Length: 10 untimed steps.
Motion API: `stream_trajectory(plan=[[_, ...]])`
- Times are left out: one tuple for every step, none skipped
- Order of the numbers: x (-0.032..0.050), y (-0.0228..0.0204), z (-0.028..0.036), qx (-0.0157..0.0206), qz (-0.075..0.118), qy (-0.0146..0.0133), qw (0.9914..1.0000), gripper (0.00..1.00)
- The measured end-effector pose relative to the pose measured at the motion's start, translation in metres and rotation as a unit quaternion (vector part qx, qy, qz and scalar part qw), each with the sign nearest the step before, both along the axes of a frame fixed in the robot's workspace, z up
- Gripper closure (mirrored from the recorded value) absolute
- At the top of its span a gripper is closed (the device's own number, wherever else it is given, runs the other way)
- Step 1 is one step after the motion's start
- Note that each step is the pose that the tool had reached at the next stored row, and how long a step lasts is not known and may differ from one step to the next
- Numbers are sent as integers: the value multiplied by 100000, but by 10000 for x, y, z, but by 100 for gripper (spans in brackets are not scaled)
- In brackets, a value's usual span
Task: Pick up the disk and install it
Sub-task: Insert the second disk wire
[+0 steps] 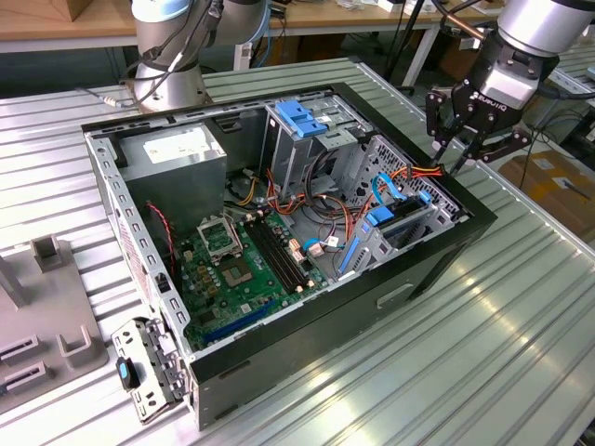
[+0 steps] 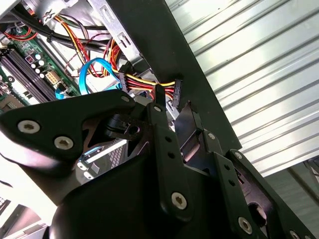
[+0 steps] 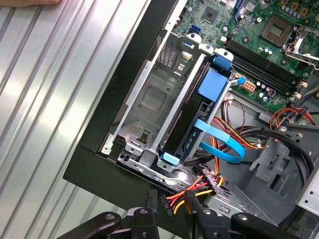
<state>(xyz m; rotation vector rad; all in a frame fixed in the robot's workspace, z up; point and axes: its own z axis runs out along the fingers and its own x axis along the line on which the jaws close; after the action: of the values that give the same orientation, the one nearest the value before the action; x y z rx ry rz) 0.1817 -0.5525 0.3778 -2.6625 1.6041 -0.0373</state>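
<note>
**Gripper hovers over the case's drive-bay corner, disk already standing in the cage**

The open computer case [image 1: 279, 242] lies on its side on the ribbed metal table [image 1: 521, 307], its black rim facing up. The gripper [image 1: 457, 153] hangs just above the case's edge at the exterior view's right, over the corner where the drive cage sits. Its black fingers [image 1: 435, 116] are spread apart and hold nothing; in the second wrist view the gripper [image 2: 172, 107] shows a clear gap between the tips, with a black power connector [image 2: 175, 89] on red, yellow and black wires just beyond them.

The disk [image 3: 197, 117] stands on edge in the drive cage [image 3: 149, 99] against the case's black wall, its blue carrier rail ends showing at either end of the slot, with an empty bay of the cage beside it nearer the wall. In the exterior view the disk [image 1: 402, 223] sits low in that same corner. A flat blue data cable [image 3: 219, 142] curls past it.

Further in, the green motherboard [image 1: 246, 269] covers the case floor, the grey power supply [image 1: 177, 153] fills the far corner, and a blue latch [image 1: 302, 116] tops the upper bay.
</note>
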Motion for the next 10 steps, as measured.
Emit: stream_trajectory(plan=[[0,0,0,-1,-1,-1,100000,64],[0,0,0,0,1,0,100000,64],[0,0,0,-1,11,0,100000,64],[0,0,0,-2,34,-1,100000,64],[0,0,0,-1,83,-1,100000,64],[0,0,0,0,151,0,100000,64],[1,0,0,0,237,-2,100000,64],[3,0,0,0,439,0,99999,64],[8,0,0,-4,780,0,99997,64],[12,0,0,-3,1015,0,99995,64]])
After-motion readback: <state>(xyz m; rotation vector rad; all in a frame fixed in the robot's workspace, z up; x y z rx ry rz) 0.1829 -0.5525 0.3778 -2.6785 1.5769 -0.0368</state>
